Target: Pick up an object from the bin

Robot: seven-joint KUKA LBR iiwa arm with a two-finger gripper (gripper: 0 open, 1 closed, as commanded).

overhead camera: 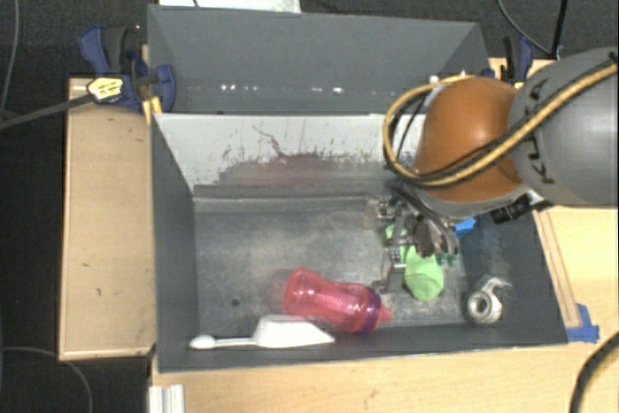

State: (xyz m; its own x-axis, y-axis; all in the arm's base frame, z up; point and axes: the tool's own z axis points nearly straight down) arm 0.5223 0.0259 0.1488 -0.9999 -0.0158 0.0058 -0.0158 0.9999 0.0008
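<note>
Whether the jaws are released or clenched cannot be told. The gripper [408,258] is low over the bin floor, right on top of a green thing [424,277], a soft-looking, rounded, bright green lump. Its lower end pokes out at 5 o'clock from the gripper. It lies at about 4 o'clock in the grey bin [261,242].

The right wall is near at 3 o'clock and the front wall near at 6 o'clock. From 9 to 11 o'clock the scuffed floor lies wide and bare.

There are five things, one of each:
- The green lump.
- A blue piece [465,226] at 2 o'clock, mostly hidden.
- A silvery metal fitting [484,302] at 4 o'clock, apart from the lump.
- A pink translucent bottle [331,299] on its side at 8 o'clock.
- A white long-handled utensil [274,336] along the front wall, touching the bottle.
</note>
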